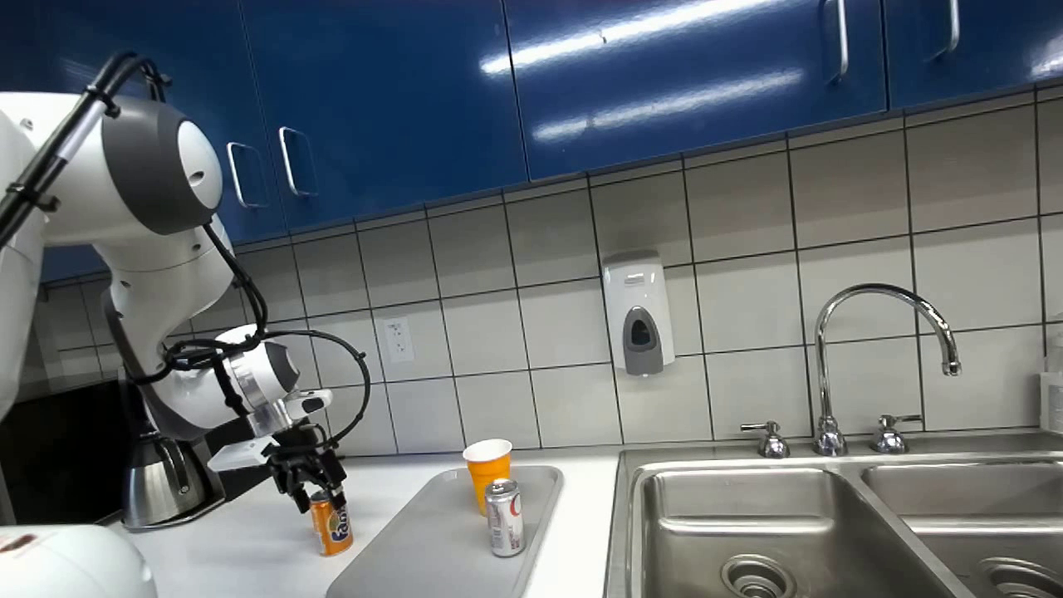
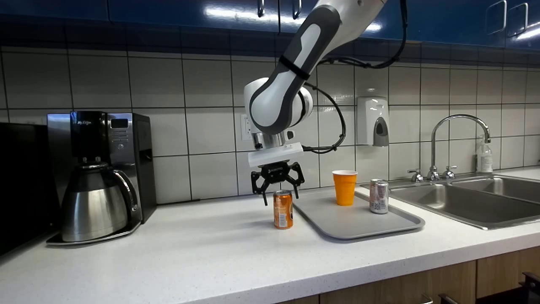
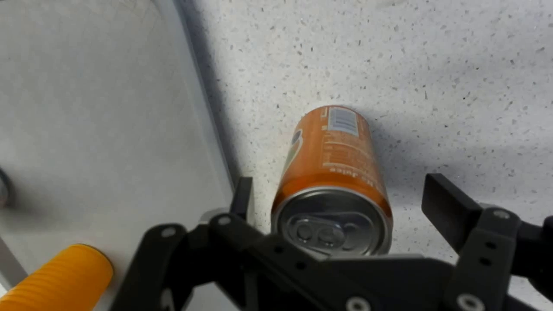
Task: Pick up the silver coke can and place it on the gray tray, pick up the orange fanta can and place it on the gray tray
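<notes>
Orange can (image 2: 283,213): one, upright on the counter (image 2: 190,253), just beside the tray (image 2: 350,223), outside its rim.
Gripper (image 2: 281,201): one, spread wide above the counter, its two fingers (image 3: 449,207) either side of the orange can's top; the wrist view shows a gap between each finger and the can.
Silver can (image 1: 505,519): one plain to see, upright on the tray; in an exterior view a second silvery edge (image 2: 373,181) shows behind its top, and whether that is another can cannot be told.
Tray: one, gray, flat on the counter, bearing the silver can and a cup (image 2: 345,188).
Cup: one, orange with a white rim, upright, near the silver can.
Arm (image 2: 282,99): one, white and dark gray, over the counter.
Coffee maker (image 2: 122,156): one, with one steel carafe (image 2: 95,207), well apart from the orange can.
Sink (image 1: 621,531): one, with two steel basins (image 1: 739,490), beside the tray.
Faucet (image 1: 823,374): one curved spout, two handles (image 1: 773,442), behind the basins.
Dispenser (image 1: 638,282): one, fixed to the tiled wall (image 1: 565,407).
Outlet (image 1: 399,339): one, on the same wall.
Bottle (image 2: 485,159): one, standing at the back of the sink.
Cabinets (image 1: 374,108): blue, over the wall, with four silver pulls (image 1: 842,37) in both exterior views.
</notes>
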Robot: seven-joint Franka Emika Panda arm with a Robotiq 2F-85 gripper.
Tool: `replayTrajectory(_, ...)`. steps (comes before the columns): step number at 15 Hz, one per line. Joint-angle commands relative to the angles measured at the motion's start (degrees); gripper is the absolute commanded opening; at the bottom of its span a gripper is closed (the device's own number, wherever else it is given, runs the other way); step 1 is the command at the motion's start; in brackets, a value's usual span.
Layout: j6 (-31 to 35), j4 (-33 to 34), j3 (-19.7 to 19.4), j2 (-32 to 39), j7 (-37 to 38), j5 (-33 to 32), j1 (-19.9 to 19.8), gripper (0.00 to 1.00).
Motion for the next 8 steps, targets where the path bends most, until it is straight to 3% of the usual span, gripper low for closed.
replayTrajectory(1,-3.07,2.71,0.40,0.97,-3.79,2.43,-1.14,1.00)
replayTrajectory(8,-3.39,5.12,0.39,3.40,-8.74,5.49,-2.36,1.00)
